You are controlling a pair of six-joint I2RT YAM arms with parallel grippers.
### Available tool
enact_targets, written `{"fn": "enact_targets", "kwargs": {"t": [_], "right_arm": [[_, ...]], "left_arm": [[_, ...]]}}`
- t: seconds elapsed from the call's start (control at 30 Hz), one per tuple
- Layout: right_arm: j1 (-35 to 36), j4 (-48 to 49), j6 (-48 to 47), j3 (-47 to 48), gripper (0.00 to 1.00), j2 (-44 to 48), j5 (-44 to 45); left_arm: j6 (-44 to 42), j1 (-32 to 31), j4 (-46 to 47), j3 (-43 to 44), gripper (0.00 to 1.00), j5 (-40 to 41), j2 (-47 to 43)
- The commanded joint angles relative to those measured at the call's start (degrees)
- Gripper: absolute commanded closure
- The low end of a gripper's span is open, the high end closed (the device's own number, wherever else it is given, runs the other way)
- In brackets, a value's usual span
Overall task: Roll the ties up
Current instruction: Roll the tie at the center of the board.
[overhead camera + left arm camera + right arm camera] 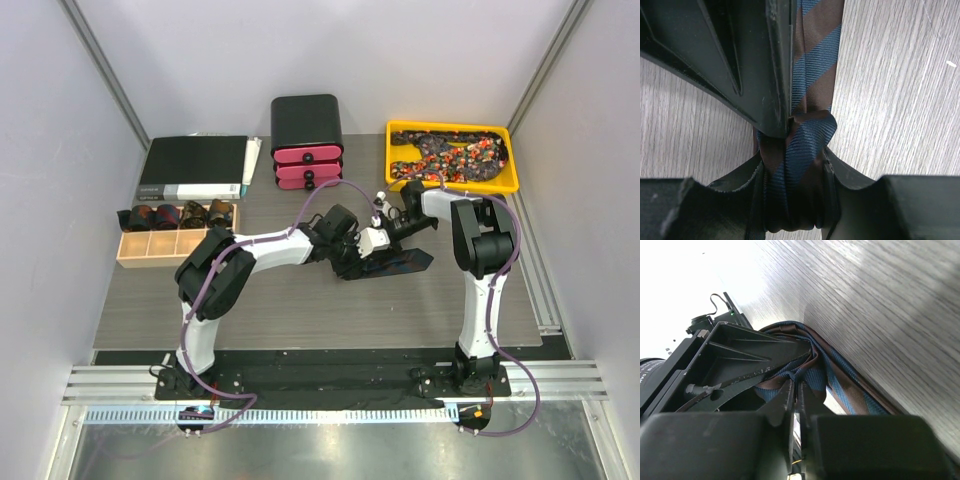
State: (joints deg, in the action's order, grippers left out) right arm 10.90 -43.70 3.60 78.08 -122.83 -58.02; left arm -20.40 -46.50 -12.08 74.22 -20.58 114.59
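The grey wood-look table [300, 300] carries everything, and the two arms meet over its middle. At the back right sits a yellow plastic tray [455, 187] with a heap of dark ties with red and white speckles [450, 150]. At the left, a pale wooden box with little rooms [125, 258] holds small dark rolled ties [180, 215] (that looks like the home for a finished roll). The tie being worked on is a long brown cloth tie with blue slanted stripes [805, 145]. It lies on the middle of the table between the two arms, with one end bunched into the start of a roll. The left end effector [797, 200] is closed on that bunch, one finger on each side. The right end effector [796, 395] has its fingers very close together right beside the folds, but I cannot tell if cloth is pinched between them. I think the step now is winding the roll. The left should hold the bunch firmly without crushing it and turn slowly. The right should guide the loose strip flat and a bit tight, so each turn lands straight on the one under it. A slack or sideways strip could make the roll lopsided or let it fall open.
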Motion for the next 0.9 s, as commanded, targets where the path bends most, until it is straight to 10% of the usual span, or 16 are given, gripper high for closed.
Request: {"fn": "enact_targets", "kwargs": {"t": [0.0,0.17,0.33,0.53,0.77,0.87], "right_arm": [[0.09,-0.32,-1.04,-0.13,0.81,-1.19,1.87],[-2.63,-1.03,-0.87,-1.00,0.50,0.66,-4.02],[-2.90,-1.38,-2.19,-1.53,0.49,1.27,-7.54],[-1.41,-1.38,-2.63,-1.44,0.53,-0.57,-8.96],[-1.23,-1.56,-3.33,-2.15,0.96,-1.89,-1.41],[-1.75,-1.47,-3.33,-2.32,0.99,-2.42,2.64]], "left_arm": [[-0.69,0.62,-6.29,-0.74,0.87,3.71,4.24],[-1.13,0.71,-6.47,-1.00,0.88,3.53,4.51],[-1.04,0.71,-6.21,-0.83,0.88,3.00,5.03],[-1.22,0.80,-6.12,-0.48,0.87,3.26,5.82],[-1.04,0.88,-6.20,-0.56,0.87,3.26,5.65],[-0.87,1.24,-5.77,-1.18,0.84,1.78,4.60]]}}
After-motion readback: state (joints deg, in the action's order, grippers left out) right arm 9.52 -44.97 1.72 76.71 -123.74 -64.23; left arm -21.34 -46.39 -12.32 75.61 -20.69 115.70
